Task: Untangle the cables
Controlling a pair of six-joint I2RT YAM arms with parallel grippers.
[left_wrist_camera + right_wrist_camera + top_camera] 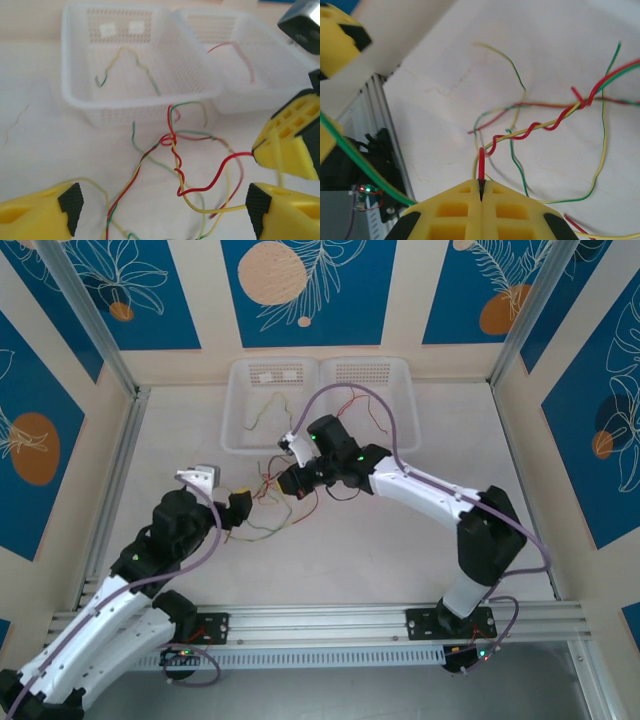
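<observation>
The right gripper (481, 186) pinches the end of a red wire (481, 160), likely to draw it from the tangle (172, 142). The left gripper (165, 212) hangs open astride it, seemingly ready to anchor.

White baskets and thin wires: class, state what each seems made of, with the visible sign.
Baskets: probably translucent white plastic, matte; perforated walls let light through. Wires: likely metal cores in smooth coloured plastic insulation, since they hold kinks and twists.

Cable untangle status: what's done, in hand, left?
Done: one green-yellow wire lies in the left basket, one loose red wire in the right basket. In hand: right gripper shut on the tangled red wire; left gripper open. Left: the twisted bundle on the table.
</observation>
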